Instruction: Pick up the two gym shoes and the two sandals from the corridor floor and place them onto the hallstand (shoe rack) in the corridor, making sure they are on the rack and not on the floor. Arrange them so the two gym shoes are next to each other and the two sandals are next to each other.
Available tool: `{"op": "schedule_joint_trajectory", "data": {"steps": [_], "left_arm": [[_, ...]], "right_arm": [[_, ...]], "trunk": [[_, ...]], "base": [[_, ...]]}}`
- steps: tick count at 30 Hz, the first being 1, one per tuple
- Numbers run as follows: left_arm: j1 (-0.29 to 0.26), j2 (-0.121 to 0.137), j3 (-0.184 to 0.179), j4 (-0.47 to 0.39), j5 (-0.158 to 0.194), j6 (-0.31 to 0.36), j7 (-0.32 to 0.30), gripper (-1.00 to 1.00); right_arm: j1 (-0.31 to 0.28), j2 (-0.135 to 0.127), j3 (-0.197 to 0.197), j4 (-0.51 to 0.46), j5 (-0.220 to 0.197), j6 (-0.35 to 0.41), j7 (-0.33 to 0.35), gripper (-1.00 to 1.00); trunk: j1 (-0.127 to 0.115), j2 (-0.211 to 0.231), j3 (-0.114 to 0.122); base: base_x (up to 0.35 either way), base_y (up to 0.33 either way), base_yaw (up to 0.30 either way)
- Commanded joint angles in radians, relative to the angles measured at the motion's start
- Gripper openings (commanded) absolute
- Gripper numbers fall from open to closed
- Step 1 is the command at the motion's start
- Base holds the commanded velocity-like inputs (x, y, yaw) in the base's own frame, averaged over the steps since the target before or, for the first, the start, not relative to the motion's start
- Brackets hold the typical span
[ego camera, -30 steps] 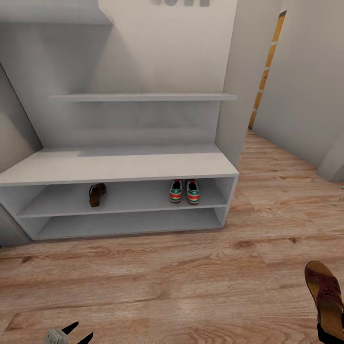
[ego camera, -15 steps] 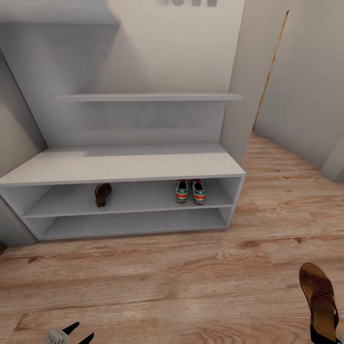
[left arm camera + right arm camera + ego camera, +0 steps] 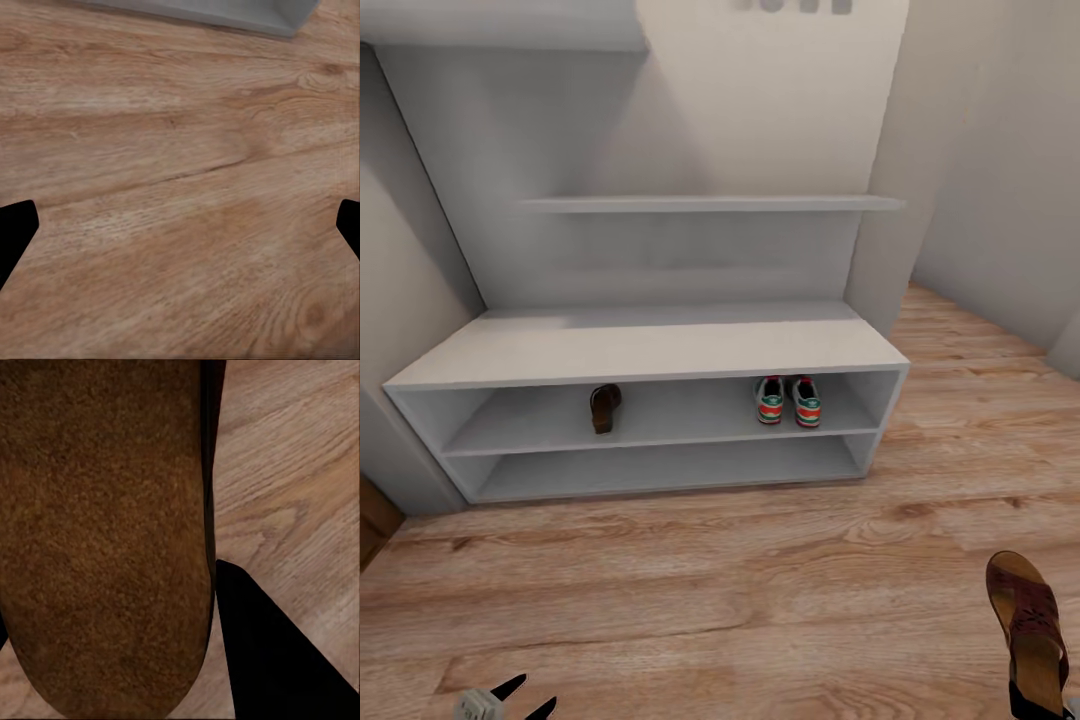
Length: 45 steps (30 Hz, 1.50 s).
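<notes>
The pale grey hallstand [image 3: 640, 345] stands against the wall. In its upper open bay one dark brown sandal [image 3: 603, 408] lies left of the middle. The two gym shoes [image 3: 788, 400] sit side by side near the bay's right end, heels toward me. The other sandal [image 3: 1028, 618] hangs over the corridor floor [image 3: 740, 590] at lower right, with my right gripper [image 3: 1042, 706] shut on its heel end. In the right wrist view its brown surface [image 3: 105, 532] lies against a black finger [image 3: 270, 660]. My left gripper [image 3: 525, 698] is open and empty above the floor [image 3: 180, 195].
A floating shelf [image 3: 710, 204] crosses the back panel above the flat top. The lower bay [image 3: 660, 468] holds nothing. Grey walls close in at left and right. A brown object's corner [image 3: 372, 520] shows at the left edge. Wood planks stretch in front of the rack.
The whole head view has shifted, so the hallstand now sits further right in the picture and the orange strip at the right is gone. The sandal stays in my right gripper.
</notes>
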<state>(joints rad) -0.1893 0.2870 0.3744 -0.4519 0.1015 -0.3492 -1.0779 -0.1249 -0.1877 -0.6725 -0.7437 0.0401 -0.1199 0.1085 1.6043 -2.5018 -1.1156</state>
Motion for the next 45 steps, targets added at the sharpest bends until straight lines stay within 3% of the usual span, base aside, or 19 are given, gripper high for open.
{"op": "schedule_joint_trajectory", "data": {"steps": [1, 22, 29, 45], "left_arm": [[-0.001, 0.000, 0.002, 0.002, 0.001, -0.005, -0.004, 1.00], [-0.001, 0.003, 0.003, 0.002, 0.003, -0.004, -0.004, 1.00], [-0.001, 0.003, 0.003, 0.002, 0.003, -0.004, -0.004, 1.00], [-0.001, 0.002, 0.003, 0.002, 0.003, -0.004, -0.004, 1.00]], "right_arm": [[-0.001, 0.001, -0.005, 0.000, 0.001, -0.002, 0.008, -1.00], [-0.001, 0.010, -0.005, -0.003, 0.000, -0.003, 0.007, -1.00], [-0.001, 0.010, -0.005, -0.002, 0.000, -0.003, 0.007, -1.00], [-0.001, 0.010, -0.005, -0.004, 0.000, -0.003, 0.007, -1.00]], "trunk": [[0.000, 0.000, -0.001], [0.000, 0.000, -0.001], [0.000, 0.000, -0.001], [0.000, 0.000, -0.001]], "base": [[0.000, 0.305, 0.000], [-0.003, 0.305, 0.033], [-0.156, 0.282, 0.215], [-0.197, 0.196, 0.011]]}}
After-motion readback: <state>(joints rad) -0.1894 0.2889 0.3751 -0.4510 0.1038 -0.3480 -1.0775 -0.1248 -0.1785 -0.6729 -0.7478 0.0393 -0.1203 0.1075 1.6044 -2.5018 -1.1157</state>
